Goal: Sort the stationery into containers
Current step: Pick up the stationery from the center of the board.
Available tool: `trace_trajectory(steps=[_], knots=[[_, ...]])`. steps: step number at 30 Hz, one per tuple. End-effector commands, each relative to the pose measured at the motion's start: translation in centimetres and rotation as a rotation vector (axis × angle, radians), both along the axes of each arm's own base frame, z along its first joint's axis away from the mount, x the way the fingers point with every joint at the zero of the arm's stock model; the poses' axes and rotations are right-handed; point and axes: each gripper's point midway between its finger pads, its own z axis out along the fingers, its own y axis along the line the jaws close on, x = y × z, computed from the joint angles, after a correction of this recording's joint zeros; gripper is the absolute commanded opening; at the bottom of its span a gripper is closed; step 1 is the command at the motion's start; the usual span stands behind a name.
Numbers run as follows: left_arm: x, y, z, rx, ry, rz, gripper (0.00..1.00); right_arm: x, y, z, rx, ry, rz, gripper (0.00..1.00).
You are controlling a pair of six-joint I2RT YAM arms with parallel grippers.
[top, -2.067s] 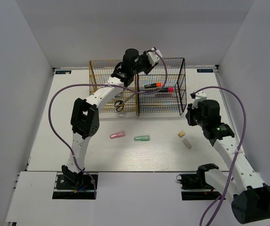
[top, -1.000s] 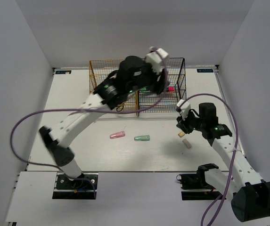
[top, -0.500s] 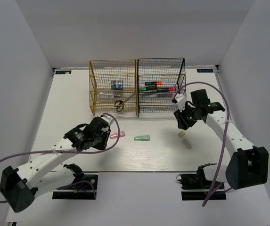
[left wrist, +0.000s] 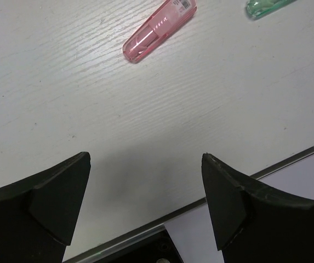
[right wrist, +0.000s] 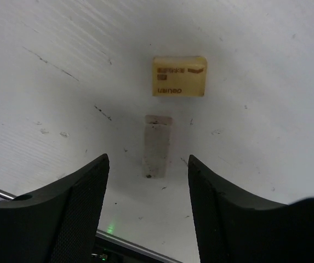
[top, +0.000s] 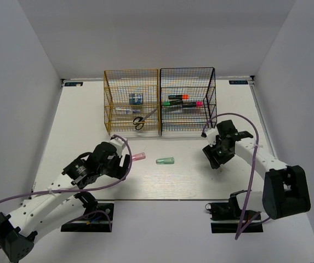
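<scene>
Both arms look to be at the reach-for-a-pickup step. The left tool (left wrist: 146,164) hangs low over the surface (left wrist: 211,109), jaws wide and empty. The pink capsule (left wrist: 159,30) lies ahead of it at the top centre of the left wrist view, clear of both fingers, and the green capsule (left wrist: 266,5) just shows at the upper right corner. The right tool (right wrist: 148,164) is parted too and holds nothing. A slim white block (right wrist: 158,145) lies in line with the gap between its jaws, with the beige eraser (right wrist: 179,76) just beyond. In the overhead view the gold rack (top: 110,118) and black rack (top: 209,118) stand side by side at upper centre, with scissors (top: 138,123) and highlighters (top: 181,101) inside. Next, I judge, each tool must advance until it straddles its item, then close. The right one should avoid nudging the neighbouring piece.
</scene>
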Motion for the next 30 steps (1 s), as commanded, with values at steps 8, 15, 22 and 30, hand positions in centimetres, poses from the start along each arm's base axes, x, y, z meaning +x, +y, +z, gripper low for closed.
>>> trace_trajectory(steps=[8,15,22,30], knots=[[0.5,0.0,0.3,-0.013,-0.019,0.008,0.93,0.9,-0.7,-2.6,-0.066,-0.013,-0.03,0.53],[0.5,0.1,0.2,-0.016,-0.025,0.008,0.93,-0.1,-1.6,-4.0,-0.126,0.053,-0.027,0.35],[0.4,0.1,0.1,-0.017,-0.02,0.008,0.93,-1.2,-0.5,-3.8,-0.061,0.113,0.025,0.0],[0.3,-0.1,-0.2,-0.016,-0.004,-0.004,0.92,2.9,7.1,10.2,0.325,-0.338,0.48,0.0]])
